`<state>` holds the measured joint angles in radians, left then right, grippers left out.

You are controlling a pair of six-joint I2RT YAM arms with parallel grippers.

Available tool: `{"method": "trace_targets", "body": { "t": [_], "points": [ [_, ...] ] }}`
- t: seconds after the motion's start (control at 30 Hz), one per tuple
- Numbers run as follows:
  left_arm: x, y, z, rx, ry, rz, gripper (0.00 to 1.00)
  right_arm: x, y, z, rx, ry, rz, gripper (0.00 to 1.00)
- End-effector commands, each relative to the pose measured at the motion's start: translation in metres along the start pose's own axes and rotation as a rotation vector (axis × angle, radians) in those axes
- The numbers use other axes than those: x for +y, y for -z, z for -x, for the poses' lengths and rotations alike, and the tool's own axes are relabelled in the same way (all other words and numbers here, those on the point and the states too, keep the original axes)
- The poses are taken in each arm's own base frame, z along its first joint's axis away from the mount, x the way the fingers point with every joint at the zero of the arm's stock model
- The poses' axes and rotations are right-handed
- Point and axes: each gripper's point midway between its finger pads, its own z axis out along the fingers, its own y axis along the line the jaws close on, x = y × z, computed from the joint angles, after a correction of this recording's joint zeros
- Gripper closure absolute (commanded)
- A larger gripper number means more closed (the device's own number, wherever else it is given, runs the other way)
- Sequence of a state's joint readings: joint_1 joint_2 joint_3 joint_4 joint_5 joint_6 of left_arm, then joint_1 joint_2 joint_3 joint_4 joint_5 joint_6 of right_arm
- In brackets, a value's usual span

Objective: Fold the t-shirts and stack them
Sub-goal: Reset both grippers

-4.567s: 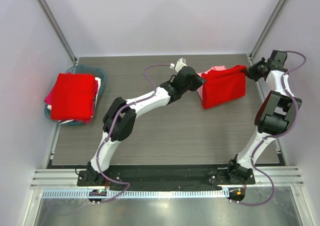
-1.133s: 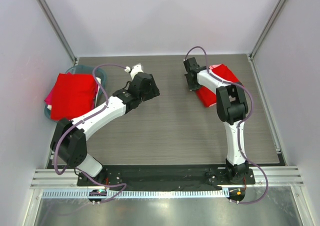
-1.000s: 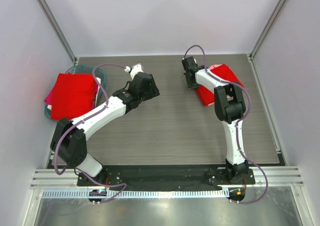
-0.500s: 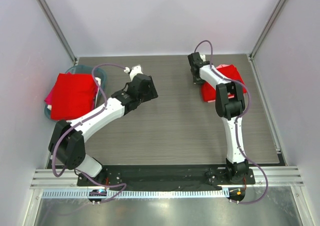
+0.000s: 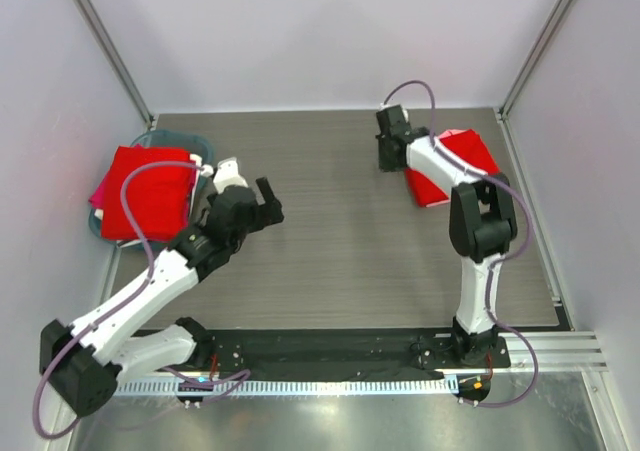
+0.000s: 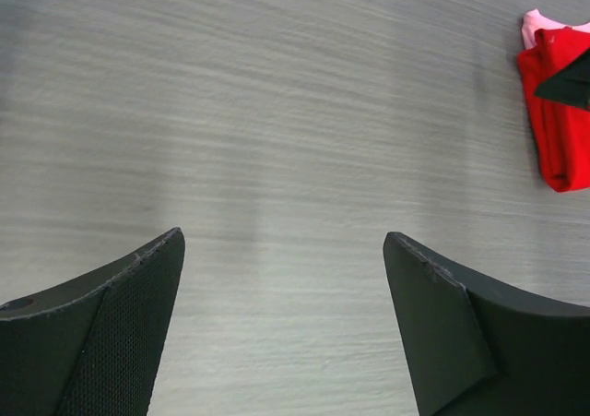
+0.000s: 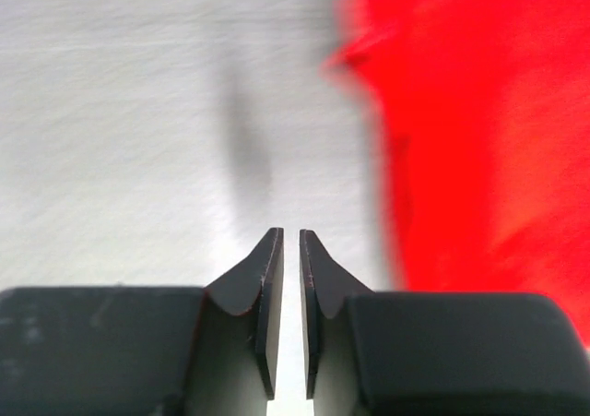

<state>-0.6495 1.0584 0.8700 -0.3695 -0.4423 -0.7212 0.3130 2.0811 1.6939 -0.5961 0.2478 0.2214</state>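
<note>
The teal basin (image 5: 200, 147) sits at one side of the table (image 5: 340, 251). A red t-shirt (image 5: 145, 191) lies on top of it, with more shirts under that one. They wait there because they are not folded yet.

Far across the table from the basin lies a folded red t-shirt (image 5: 455, 161). A pink t-shirt (image 6: 532, 27) peeks out from under it, so I think this is the stack.

The right gripper (image 7: 290, 236) is low at the edge of the folded shirt that faces the basin. Its fingers are only a crack apart and hold nothing. Maybe it is there to tidy that edge, but the wrist view is blurry.

The left gripper (image 6: 281, 241) is close to the basin, over bare table. Its fingers are spread wide and empty. That looks like getting ready to grab the next shirt from the basin.
</note>
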Motion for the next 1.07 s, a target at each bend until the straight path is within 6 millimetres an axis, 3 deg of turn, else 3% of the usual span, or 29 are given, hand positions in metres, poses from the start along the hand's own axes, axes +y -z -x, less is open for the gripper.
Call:
{"method": "trace_targets", "body": {
  "t": [0.0,0.07,0.1,0.17,0.2,0.23,0.27,0.3,0.33,0.37,0.4,0.43,0.53,0.57,0.6,0.7,1.03],
  "points": [
    [0.021,0.013,0.002,-0.056,0.000,0.027,0.09,0.059,0.071,0.013,-0.195,0.009,0.195,0.81],
    [0.033,0.018,-0.009,-0.048,-0.001,0.030,0.02,0.069,0.090,0.010,-0.271,0.005,0.228,0.79],
    [0.036,0.020,-0.013,-0.044,0.004,0.031,0.00,0.063,0.099,-0.008,-0.277,0.004,0.230,0.79],
    [0.044,0.023,-0.028,-0.034,0.008,0.011,0.00,0.064,0.116,-0.014,-0.338,-0.005,0.252,0.76],
    [0.046,0.024,-0.032,-0.037,0.014,-0.002,0.00,0.055,0.108,-0.042,-0.308,0.005,0.226,0.72],
    [0.047,0.025,-0.037,-0.033,0.014,-0.023,0.00,0.051,0.134,-0.032,-0.399,-0.027,0.254,0.66],
    [0.046,0.030,-0.034,-0.063,0.029,-0.054,0.00,0.046,0.138,-0.040,-0.416,-0.039,0.256,0.46],
    [0.054,0.029,-0.045,-0.055,0.008,-0.049,0.00,0.037,0.131,-0.070,-0.395,-0.033,0.242,0.35],
    [0.057,0.030,-0.045,-0.065,0.002,-0.051,0.00,0.031,0.154,-0.062,-0.484,-0.071,0.273,0.17],
    [0.059,0.034,-0.043,-0.080,0.001,-0.060,0.00,0.024,0.160,-0.066,-0.516,-0.114,0.276,0.13],
    [0.066,0.033,-0.051,-0.075,-0.017,-0.048,0.00,0.010,0.150,-0.090,-0.500,-0.126,0.235,0.10],
    [0.070,0.034,-0.050,-0.087,-0.033,-0.036,0.00,0.003,0.167,-0.087,-0.555,-0.164,0.251,0.04],
    [0.085,0.033,-0.061,-0.089,-0.059,-0.008,0.00,-0.004,0.164,-0.116,-0.563,-0.169,0.284,0.03],
    [0.078,0.033,-0.063,-0.086,-0.053,-0.053,0.00,-0.007,0.171,-0.117,-0.593,-0.180,0.303,0.03],
    [0.073,0.033,-0.065,-0.093,-0.054,-0.091,0.00,-0.010,0.164,-0.130,-0.582,-0.204,0.298,0.03],
    [0.071,0.034,-0.066,-0.107,-0.059,-0.116,0.00,-0.017,0.157,-0.141,-0.595,-0.248,0.289,0.03],
    [0.075,0.035,-0.069,-0.117,-0.033,-0.116,0.00,-0.019,0.161,-0.138,-0.612,-0.265,0.287,0.02]
  ]
}}
